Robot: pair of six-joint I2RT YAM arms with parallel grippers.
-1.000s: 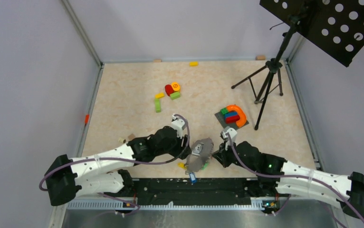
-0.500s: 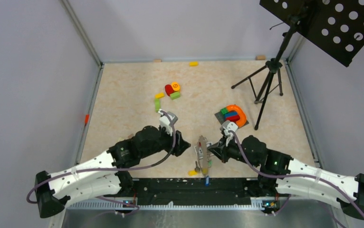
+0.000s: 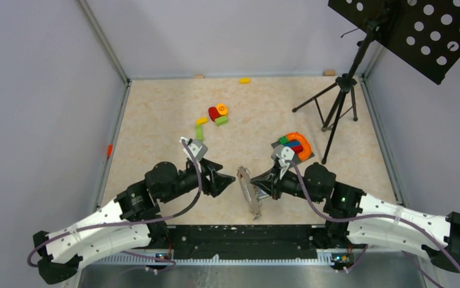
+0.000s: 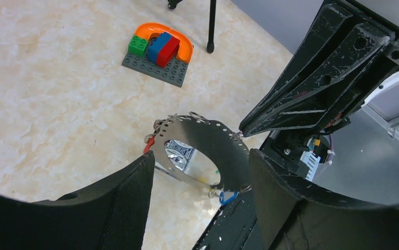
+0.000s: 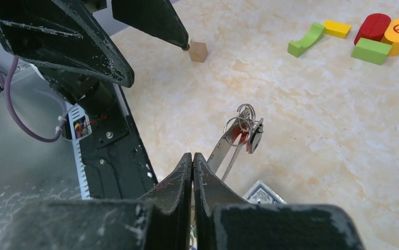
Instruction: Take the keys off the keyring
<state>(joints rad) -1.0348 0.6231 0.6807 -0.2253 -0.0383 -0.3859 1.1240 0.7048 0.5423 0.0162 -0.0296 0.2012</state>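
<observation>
The keyring [image 4: 208,136] is a wide flat grey metal loop held up off the table, edge-on in the top view [image 3: 250,193]. My right gripper [image 5: 192,156] is shut on its rim [image 3: 260,182]. Keys hang from the loop: one with a red tag [image 4: 149,146] at its far side, also seen in the right wrist view [image 5: 247,133], and one with a blue tag [image 4: 227,197] at its low end. My left gripper [image 3: 226,178] stands open just left of the loop, not touching it. The loop shows between its fingers [image 4: 201,156].
A playing-card box [image 5: 262,192] lies on the table under the loop. A grey baseplate [image 3: 283,151] with an orange arch and blocks sits behind my right arm, beside a tripod stand [image 3: 335,114]. Loose blocks [image 3: 218,114] lie mid-table, and a wooden cube [image 5: 198,51] near my left gripper.
My left arm has risen, staying just left of the keyring, and its jaws have widened slightly. My right gripper has lifted the keyring and turned it edge-on.
</observation>
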